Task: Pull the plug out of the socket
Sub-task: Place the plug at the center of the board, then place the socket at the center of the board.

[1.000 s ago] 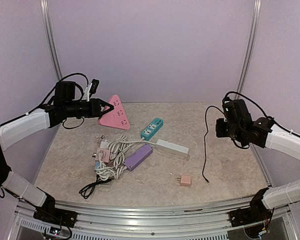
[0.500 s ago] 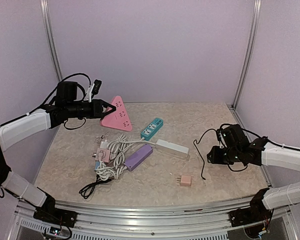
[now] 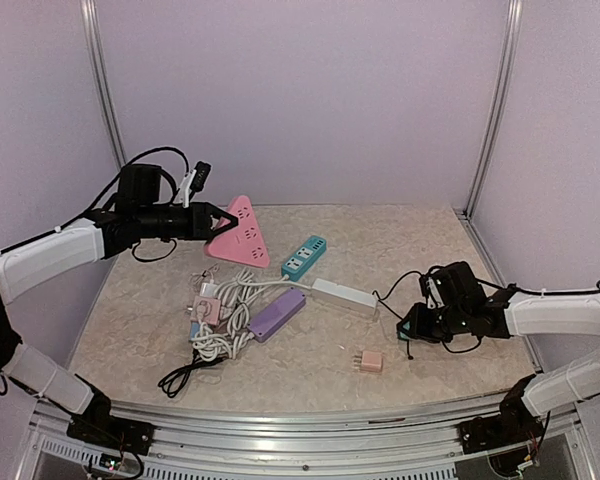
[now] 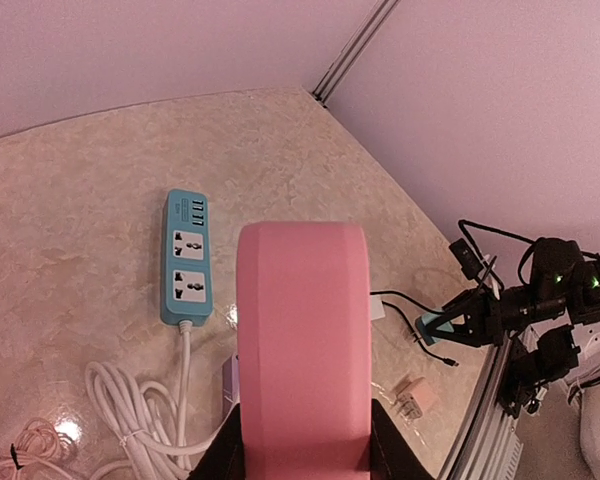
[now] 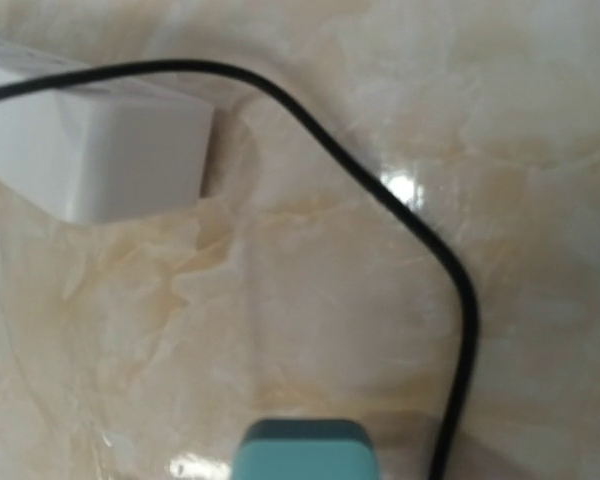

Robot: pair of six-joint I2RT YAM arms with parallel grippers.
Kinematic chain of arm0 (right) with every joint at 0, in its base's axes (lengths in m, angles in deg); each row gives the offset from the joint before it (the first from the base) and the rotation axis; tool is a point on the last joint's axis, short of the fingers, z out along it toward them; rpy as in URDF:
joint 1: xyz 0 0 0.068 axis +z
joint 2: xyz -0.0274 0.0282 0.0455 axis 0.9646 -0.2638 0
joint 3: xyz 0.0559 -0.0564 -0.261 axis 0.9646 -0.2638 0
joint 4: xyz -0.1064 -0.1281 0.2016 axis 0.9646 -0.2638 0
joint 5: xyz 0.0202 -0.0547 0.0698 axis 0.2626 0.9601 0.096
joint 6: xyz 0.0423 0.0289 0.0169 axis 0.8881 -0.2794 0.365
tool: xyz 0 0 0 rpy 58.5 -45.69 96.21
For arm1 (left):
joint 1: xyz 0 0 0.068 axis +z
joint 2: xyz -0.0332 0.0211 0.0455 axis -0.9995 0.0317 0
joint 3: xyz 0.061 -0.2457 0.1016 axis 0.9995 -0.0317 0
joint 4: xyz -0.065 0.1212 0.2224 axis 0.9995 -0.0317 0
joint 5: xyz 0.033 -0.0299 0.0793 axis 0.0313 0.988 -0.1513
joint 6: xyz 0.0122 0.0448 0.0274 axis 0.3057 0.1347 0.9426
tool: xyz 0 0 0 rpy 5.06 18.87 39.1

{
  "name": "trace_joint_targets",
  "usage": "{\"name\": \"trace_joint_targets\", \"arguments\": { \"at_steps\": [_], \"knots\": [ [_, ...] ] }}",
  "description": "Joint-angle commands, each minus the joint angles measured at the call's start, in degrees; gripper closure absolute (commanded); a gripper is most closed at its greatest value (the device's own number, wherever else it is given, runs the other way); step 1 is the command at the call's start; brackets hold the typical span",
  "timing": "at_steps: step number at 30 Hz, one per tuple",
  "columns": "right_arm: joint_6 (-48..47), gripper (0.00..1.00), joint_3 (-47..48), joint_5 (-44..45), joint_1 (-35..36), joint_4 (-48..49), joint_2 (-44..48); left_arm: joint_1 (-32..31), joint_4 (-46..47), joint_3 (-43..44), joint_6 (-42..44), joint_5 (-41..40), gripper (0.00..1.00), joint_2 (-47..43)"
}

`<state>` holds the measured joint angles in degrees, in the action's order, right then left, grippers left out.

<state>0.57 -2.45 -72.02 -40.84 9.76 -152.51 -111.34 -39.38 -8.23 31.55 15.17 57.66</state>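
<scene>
My left gripper [image 3: 218, 222] is shut on a pink triangular socket block [image 3: 238, 232] and holds it above the back left of the table. In the left wrist view the block [image 4: 302, 330] fills the centre between my fingers. My right gripper [image 3: 414, 328] is low over the table at the right, shut on a teal plug [image 3: 406, 327] with a thin black cable [image 3: 392, 283]. The plug [image 5: 305, 452] shows at the bottom of the right wrist view, with the cable [image 5: 420, 235] curving past it. The plug is apart from the pink block. My right fingers are hidden in their own view.
A white power strip [image 3: 345, 295] ends just left of the plug and shows in the right wrist view [image 5: 100, 160]. A teal strip [image 3: 305, 257], a purple strip [image 3: 278, 313], coiled white cords [image 3: 220, 330], a black cord [image 3: 180, 378] and a pink adapter [image 3: 368, 361] lie mid-table.
My right arm has dropped from mid-air down and left to the table, carrying the teal plug and its cable. My left gripper has shifted the pink block slightly right.
</scene>
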Motion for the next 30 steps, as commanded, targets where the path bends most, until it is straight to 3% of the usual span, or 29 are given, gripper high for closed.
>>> {"name": "trace_joint_targets", "arguments": {
  "at_steps": [1,9,13,17,25,30],
  "knots": [
    [1.11,0.79,-1.59,-0.63,-0.64,2.27,-0.21,-0.66,-0.23,1.11,1.13,0.01,1.0,0.29],
    [0.38,0.45,-1.29,1.87,-0.64,-0.62,1.22,-1.36,0.17,1.07,0.89,-0.29,1.0,0.54],
    [0.38,0.2,-0.81,4.25,-0.64,-3.68,3.99,-1.53,0.26,1.07,0.78,-0.21,1.0,0.66],
    [0.4,0.03,0.48,7.88,-0.64,-8.47,7.58,-1.72,0.47,1.07,0.35,-0.08,1.0,0.36],
    [-2.21,0.0,5.3,13.22,-0.64,-16.58,17.19,-3.08,7.18,-0.93,-6.5,1.42,1.0,-0.22],
    [-6.51,0.0,6.91,14.54,-0.64,-15.57,24.37,-7.65,13.29,-2.01,-10.68,-0.84,1.0,0.14]
  ]
}}
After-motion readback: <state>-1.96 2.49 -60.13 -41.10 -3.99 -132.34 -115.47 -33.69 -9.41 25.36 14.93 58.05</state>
